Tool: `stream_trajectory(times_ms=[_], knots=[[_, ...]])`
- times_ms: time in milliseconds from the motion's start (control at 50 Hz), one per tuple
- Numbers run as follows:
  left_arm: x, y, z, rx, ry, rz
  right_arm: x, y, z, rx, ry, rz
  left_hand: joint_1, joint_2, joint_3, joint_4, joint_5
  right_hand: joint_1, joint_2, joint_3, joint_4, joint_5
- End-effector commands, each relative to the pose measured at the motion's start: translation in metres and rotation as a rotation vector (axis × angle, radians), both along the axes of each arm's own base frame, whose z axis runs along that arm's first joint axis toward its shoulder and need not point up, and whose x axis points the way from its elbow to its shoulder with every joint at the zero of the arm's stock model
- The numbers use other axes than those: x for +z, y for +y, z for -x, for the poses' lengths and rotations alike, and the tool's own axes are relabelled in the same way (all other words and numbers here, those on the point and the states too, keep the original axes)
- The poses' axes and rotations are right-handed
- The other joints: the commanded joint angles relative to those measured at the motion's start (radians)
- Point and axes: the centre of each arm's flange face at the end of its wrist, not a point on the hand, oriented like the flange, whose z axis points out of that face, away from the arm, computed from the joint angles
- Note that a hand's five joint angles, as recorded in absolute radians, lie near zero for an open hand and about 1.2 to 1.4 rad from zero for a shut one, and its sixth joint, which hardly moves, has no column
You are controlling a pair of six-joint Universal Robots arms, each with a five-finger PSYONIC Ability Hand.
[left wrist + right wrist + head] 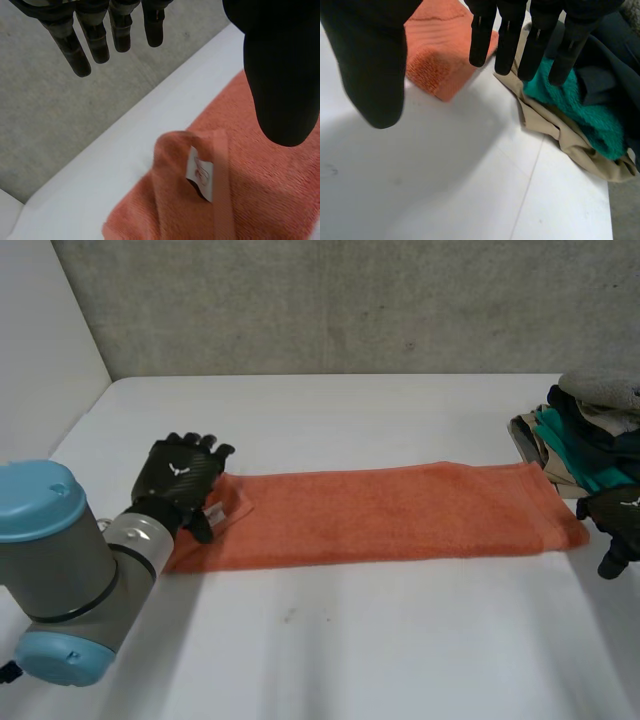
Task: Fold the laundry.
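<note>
— Orange terry, wasn't it? Where did we find the towel (380, 515)?

— We saw it lying flat on the white table (330, 650), folded into one long, narrow strip that ran across in front of us.

— And the left hand (180, 478)?

— We found it at the strip's left end, above the corner. In its own wrist view the fingers (75, 50) were straight and spread, and the thumb (282, 80) stood well apart from them over the cloth. It held nothing. We could not tell whether the palm touched the towel.

— What did we notice about that corner?

— It was turned back on itself, and a small white label (200, 172) showed on the flap.

— The right hand (615, 525)?

— We saw it at the other end, just beside the towel's near right corner. Its fingers (510, 35) hung straight and loose, apart from the thumb, with bare table beneath. Nothing was in its grasp either.

— Anything else on the table?

— We counted a pile of clothes (585, 435) near the right edge, just beyond that hand. A teal cloth (580, 112) lay on a beige cloth (555, 132), with dark fabric on top. The pile lay just beside the towel's right end; we could not tell whether they touched.
</note>
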Motion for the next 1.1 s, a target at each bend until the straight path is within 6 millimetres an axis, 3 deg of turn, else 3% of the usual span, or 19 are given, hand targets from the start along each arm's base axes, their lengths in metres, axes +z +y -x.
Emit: stream_trajectory(times_ms=[20,180,380,460,540,560,580,740,780,800,840,860,900,920,1100], knots=[[-0.019,-0.024,0.006,0.011,0.0,0.027,0.003,0.003,-0.019,0.069,-0.008,0.023,0.165,0.155,0.15,0.157,0.129,0.002,0.017,0.012,0.018,0.041],[-0.039,-0.062,0.02,0.02,0.005,0.041,0.005,0.007,-0.038,0.122,-0.003,0.032,0.207,0.197,0.191,0.199,0.171,0.002,0.017,0.012,0.018,0.041],[-0.065,-0.076,0.036,-0.004,-0.022,-0.004,0.0,0.011,-0.04,0.126,-0.006,0.013,0.248,0.237,0.232,0.24,0.212,0.005,0.02,0.015,0.021,0.044],[-0.068,-0.082,0.039,-0.006,-0.031,0.007,0.0,0.011,-0.038,0.122,-0.006,0.013,0.453,0.442,0.437,0.445,0.417,0.005,0.02,0.015,0.021,0.044],[-0.069,-0.086,0.039,-0.01,-0.064,0.032,0.0,0.01,-0.037,0.12,-0.005,0.014,0.975,0.964,0.959,0.967,0.939,0.005,0.02,0.015,0.021,0.044],[-0.067,-0.086,0.039,-0.013,-0.081,0.046,0.0,0.01,-0.037,0.12,-0.005,0.014,1.191,1.181,1.175,1.183,1.155,0.005,0.02,0.015,0.021,0.044],[-0.067,-0.086,0.039,-0.014,-0.09,0.05,0.0,0.01,-0.037,0.12,-0.005,0.014,1.205,1.194,1.189,1.196,1.169,0.005,0.02,0.015,0.021,0.044],[-0.059,-0.084,0.033,0.016,-0.142,0.073,0.003,0.008,-0.037,0.116,-0.001,0.025,1.205,1.194,1.189,1.197,1.169,0.008,0.023,0.018,0.024,0.047],[-0.043,-0.083,0.03,0.032,-0.129,0.096,0.004,0.007,-0.037,0.117,-0.001,0.029,1.205,1.194,1.189,1.197,1.169,0.005,0.02,0.015,0.021,0.044],[-0.023,-0.08,0.029,0.03,-0.107,0.131,0.005,0.007,-0.037,0.117,-0.002,0.032,1.205,1.194,1.189,1.197,1.169,0.005,0.02,0.015,0.021,0.044],[-0.011,-0.076,0.028,0.022,-0.093,0.149,0.007,0.006,-0.037,0.118,-0.002,0.04,1.205,1.194,1.189,1.197,1.169,0.005,0.02,0.015,0.021,0.044],[-0.005,-0.073,0.029,0.003,-0.085,0.159,0.008,0.006,-0.037,0.118,-0.001,0.041,0.978,0.968,0.963,0.97,0.942,0.005,0.02,0.015,0.021,0.044],[-0.007,-0.071,0.031,-0.023,-0.082,0.152,0.008,0.006,-0.038,0.121,-0.001,0.041,0.511,0.501,0.496,0.503,0.475,0.005,0.02,0.015,0.021,0.044],[-0.007,-0.069,0.032,-0.037,-0.082,0.144,0.008,0.006,-0.038,0.12,0.0,0.041,0.454,0.444,0.438,0.446,0.418,0.005,0.02,0.015,0.021,0.044],[-0.052,-0.072,0.034,-0.094,-0.147,-0.017,0.003,0.01,-0.038,0.119,-0.004,0.02,0.454,0.443,0.438,0.445,0.418,0.002,0.017,0.012,0.018,0.041]])
